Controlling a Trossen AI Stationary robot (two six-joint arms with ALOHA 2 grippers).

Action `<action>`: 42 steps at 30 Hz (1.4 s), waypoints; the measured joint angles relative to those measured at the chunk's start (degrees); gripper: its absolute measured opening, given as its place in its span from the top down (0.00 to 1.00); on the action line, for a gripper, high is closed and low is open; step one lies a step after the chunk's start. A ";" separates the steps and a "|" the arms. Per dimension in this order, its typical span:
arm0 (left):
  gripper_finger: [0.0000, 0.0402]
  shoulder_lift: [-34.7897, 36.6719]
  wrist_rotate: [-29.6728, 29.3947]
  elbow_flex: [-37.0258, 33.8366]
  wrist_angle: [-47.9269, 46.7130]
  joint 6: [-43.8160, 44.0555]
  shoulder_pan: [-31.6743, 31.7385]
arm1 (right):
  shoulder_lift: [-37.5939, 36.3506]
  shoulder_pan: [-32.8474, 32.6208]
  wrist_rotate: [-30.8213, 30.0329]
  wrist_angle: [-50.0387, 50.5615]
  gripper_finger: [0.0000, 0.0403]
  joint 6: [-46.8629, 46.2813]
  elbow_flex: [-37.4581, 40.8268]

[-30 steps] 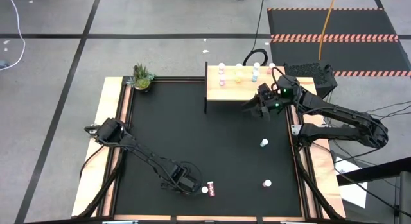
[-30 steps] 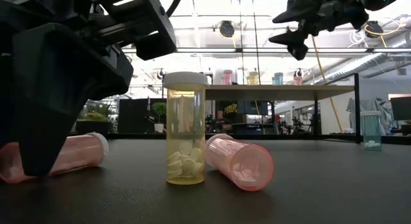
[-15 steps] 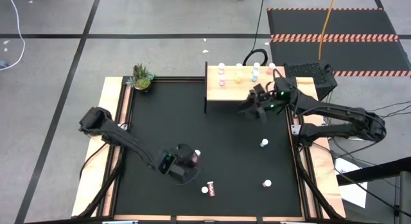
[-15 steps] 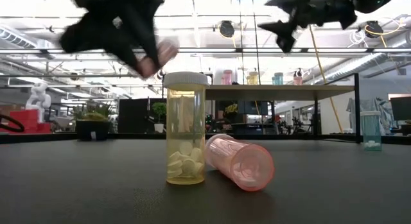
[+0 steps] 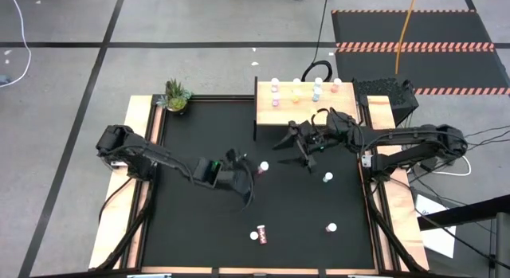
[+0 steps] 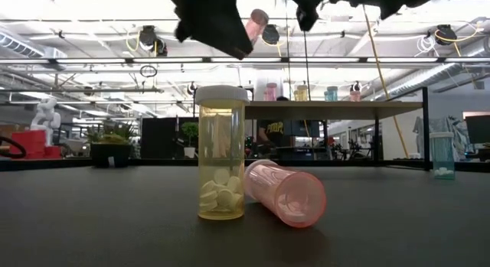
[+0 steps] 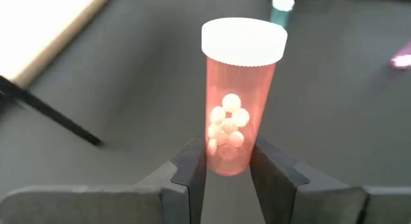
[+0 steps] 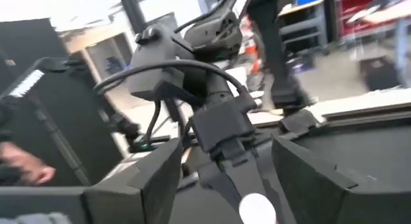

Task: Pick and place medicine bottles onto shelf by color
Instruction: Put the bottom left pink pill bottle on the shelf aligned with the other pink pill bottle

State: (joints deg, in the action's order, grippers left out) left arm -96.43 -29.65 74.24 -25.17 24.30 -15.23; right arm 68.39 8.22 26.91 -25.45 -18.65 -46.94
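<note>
Above mid-table, left hand clamps pink bottle — right hand gapes.

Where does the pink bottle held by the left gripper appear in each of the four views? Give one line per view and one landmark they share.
High view: the pink bottle is mid-table, at the left gripper tip.
Low view: top centre, above the standing yellow bottle.
Left wrist view: centre, clamped between the fingers.
Right wrist view: only its white cap, bottom centre.
Shared landmark: the left gripper itself.
</note>
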 joint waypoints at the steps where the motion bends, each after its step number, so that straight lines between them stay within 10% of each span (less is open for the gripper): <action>1: 0.73 0.47 0.28 -0.02 0.64 -2.70 1.14 | 0.03 -0.26 -1.44 0.17 0.40 0.70 -0.32; 20: 0.73 3.94 11.63 0.00 15.00 -23.13 12.33 | 0.01 0.45 -16.37 4.68 0.36 13.20 -0.37; 42: 0.70 3.92 11.63 0.00 15.98 -20.98 12.75 | -0.02 0.45 -16.09 5.31 0.73 15.49 -0.37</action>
State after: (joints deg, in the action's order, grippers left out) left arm -92.51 -18.02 74.24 -9.19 3.32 -2.48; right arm 68.38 8.67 10.83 -20.14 -3.16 -47.31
